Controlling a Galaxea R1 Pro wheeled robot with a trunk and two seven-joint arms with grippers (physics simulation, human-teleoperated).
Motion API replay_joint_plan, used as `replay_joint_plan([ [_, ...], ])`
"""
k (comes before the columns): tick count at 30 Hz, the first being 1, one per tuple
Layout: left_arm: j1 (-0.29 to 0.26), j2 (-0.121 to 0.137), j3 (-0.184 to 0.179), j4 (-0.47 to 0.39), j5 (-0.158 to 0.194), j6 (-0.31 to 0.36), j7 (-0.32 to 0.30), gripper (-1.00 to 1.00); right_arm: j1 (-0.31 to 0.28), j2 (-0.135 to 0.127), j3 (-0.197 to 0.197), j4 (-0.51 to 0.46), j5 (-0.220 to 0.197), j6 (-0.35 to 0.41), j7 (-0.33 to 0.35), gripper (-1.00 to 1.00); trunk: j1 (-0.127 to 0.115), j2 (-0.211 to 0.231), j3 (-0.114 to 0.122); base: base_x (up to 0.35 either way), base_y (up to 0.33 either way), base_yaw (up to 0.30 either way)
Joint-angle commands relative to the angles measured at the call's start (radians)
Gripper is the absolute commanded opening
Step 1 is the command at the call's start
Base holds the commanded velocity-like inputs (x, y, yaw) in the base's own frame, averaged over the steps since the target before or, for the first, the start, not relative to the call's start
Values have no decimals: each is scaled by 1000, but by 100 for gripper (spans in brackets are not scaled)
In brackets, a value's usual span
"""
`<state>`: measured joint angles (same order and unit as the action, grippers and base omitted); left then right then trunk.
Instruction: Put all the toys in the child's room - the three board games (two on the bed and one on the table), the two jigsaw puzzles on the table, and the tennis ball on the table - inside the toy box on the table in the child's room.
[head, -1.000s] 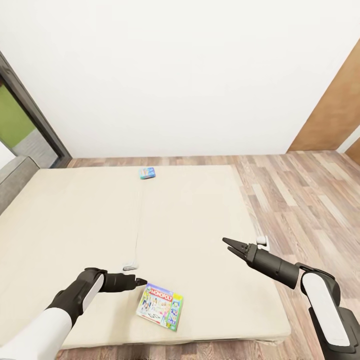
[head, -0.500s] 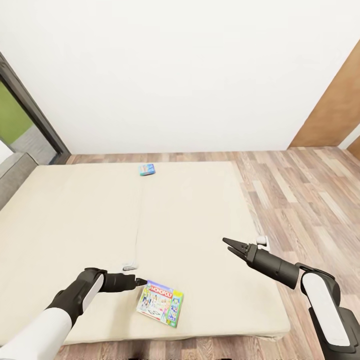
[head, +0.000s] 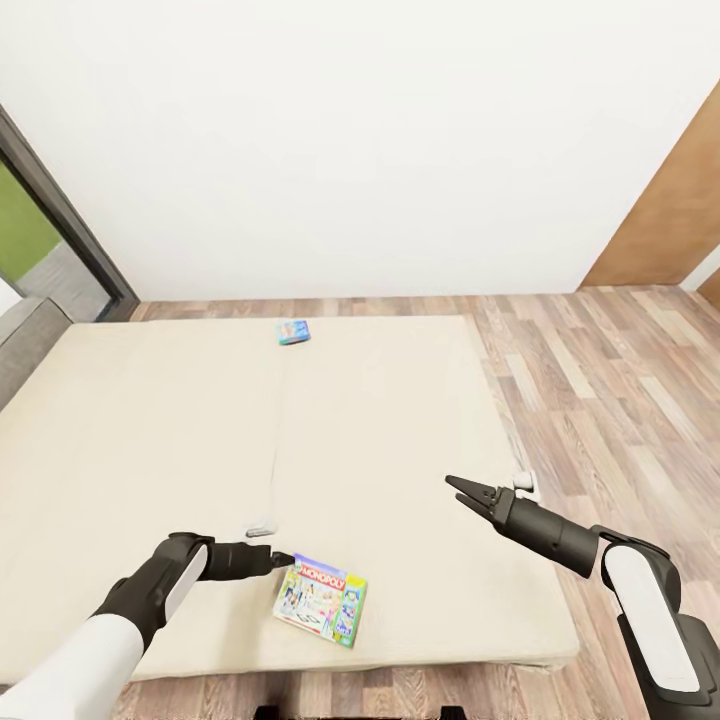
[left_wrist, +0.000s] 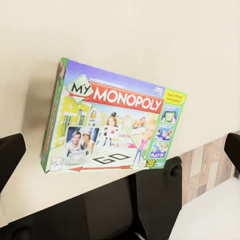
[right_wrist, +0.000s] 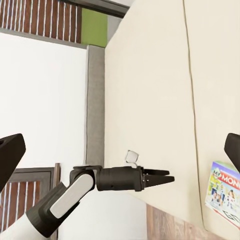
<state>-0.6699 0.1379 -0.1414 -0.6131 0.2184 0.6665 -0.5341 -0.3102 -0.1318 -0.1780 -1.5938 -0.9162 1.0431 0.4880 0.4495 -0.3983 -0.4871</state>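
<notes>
The green-white Monopoly board game (head: 322, 597) lies flat near the front edge of the cream bed (head: 150, 430). My left gripper (head: 283, 560) hovers just to the left of its top corner, apart from it. The left wrist view looks down on the same box (left_wrist: 112, 122), with the fingertips (left_wrist: 10, 152) spread wide at both picture edges. A light-blue board game (head: 293, 332) lies at the bed's far edge. My right gripper (head: 455, 489) hangs open over the bed's right part, holding nothing. The right wrist view shows the left gripper (right_wrist: 170, 178) and a corner of the Monopoly box (right_wrist: 225, 192).
Wood-plank floor (head: 600, 380) runs along the bed's right side and beyond its far edge. A brown door (head: 670, 220) stands at the right, a dark window frame (head: 60, 220) at the left. Small white parts (head: 262, 527) sit on my grippers.
The whole picture has shifted upward, so the camera has moved; more floor shows in front of the bed. Both arms keep their pose and both grippers stay open.
</notes>
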Motion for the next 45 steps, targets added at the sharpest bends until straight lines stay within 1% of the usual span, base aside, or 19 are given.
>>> replay_joint_plan([
  [1,0,2,-4,-9,10,7,3,100,-1,0,-1,0,8,4,9,100,0,-2,-3,0,0,0],
  [9,0,3,-4,-118,10,5,4,100,-1,0,-1,0,8,4,9,100,0,-2,-16,0,0,0],
  [14,0,6,1,-141,11,-24,2,100,-1,0,-1,0,8,4,9,100,0,-2,-24,0,0,0],
  [21,0,5,2,-151,11,-47,4,100,-1,0,-1,0,8,4,8,100,0,-2,-35,0,0,0],
  [35,0,1,-5,-151,10,-54,6,100,-1,0,-1,-2,8,4,12,100,0,-2,-58,0,0,0],
  [45,0,-1,-7,-151,9,-57,7,100,0,0,-4,-7,-2,4,39,100,0,-2,-74,0,0,0],
])
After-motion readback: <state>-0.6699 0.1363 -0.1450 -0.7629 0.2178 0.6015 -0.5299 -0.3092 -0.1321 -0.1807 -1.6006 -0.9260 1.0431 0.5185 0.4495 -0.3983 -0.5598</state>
